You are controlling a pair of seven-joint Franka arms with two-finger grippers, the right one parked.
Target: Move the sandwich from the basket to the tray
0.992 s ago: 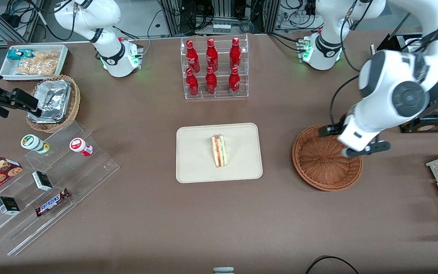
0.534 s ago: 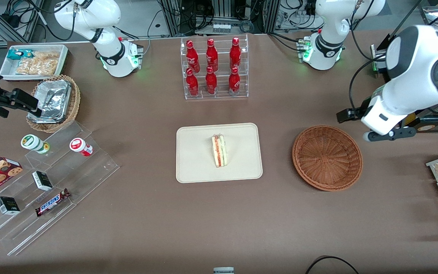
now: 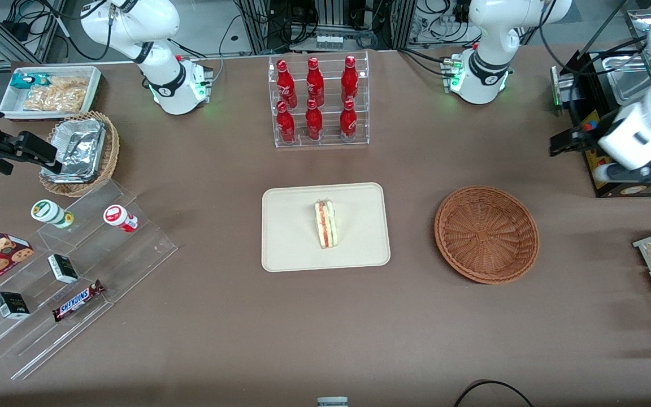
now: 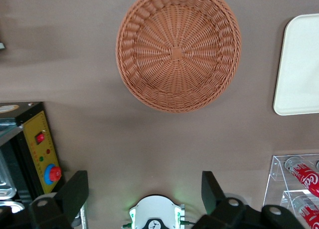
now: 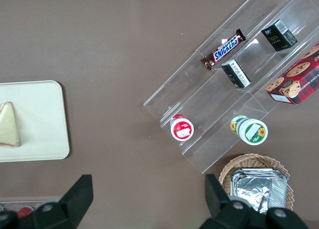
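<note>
Your sandwich (image 3: 325, 224) sits on the tray (image 3: 291, 249), basket (image 3: 487, 234) empty, pincer (image 4: 144, 199) spread wide and raised near the counter's working-arm end; little risk unless you swing back low and clip the basket.

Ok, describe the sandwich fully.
The sandwich is a small triangular wedge of pale white bread, with red, pink and green filling showing in stripes along its cut edge. It looks whole, and it rests on the cream tray near the tray's middle, its length pointing toward the front camera. Only the tray touches it. The wicker basket beside the tray holds nothing. The gripper hangs open, well above the table, nearer the working arm's base than the basket.
</note>
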